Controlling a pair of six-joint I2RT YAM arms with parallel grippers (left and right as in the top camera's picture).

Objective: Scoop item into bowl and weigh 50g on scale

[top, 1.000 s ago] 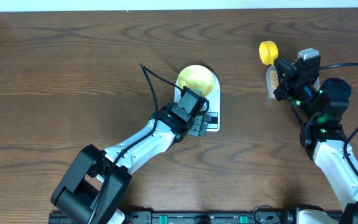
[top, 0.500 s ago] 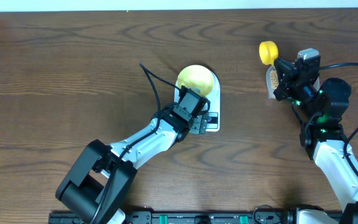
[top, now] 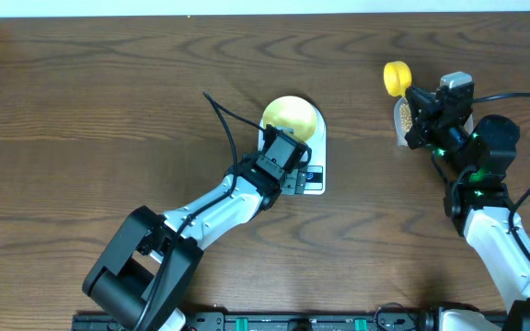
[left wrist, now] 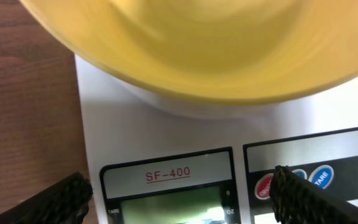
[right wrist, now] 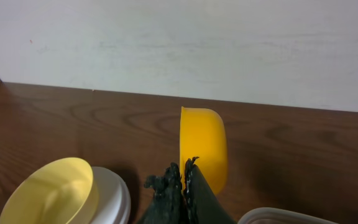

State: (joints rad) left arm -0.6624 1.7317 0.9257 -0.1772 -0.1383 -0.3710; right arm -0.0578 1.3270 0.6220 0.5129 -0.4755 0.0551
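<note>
The pale yellow-green bowl (top: 291, 117) stands on the white scale (top: 316, 183) at mid-table; it looks empty from above. My left gripper (top: 293, 176) hovers open over the scale's front. In the left wrist view its fingers (left wrist: 59, 200) straddle the display of the scale (left wrist: 166, 134), below the bowl (left wrist: 216, 50). My right gripper (top: 412, 96) is shut on the handle of a yellow scoop (top: 396, 77), held up at the far right over a clear tub of beige beans (top: 400, 116). The right wrist view shows that gripper (right wrist: 184, 177) pinching the scoop (right wrist: 205, 146), its cup on edge.
In the right wrist view the bowl (right wrist: 51, 190) and the scale (right wrist: 115, 198) lie at lower left, and the clear tub's rim (right wrist: 284, 216) at lower right. A pale wall runs behind the table's far edge. A black cable (top: 224, 124) arcs from the left arm.
The left gripper has edged slightly forward towards the bowl, baring more of the scale's button panel. The right arm and scoop have not moved.
</note>
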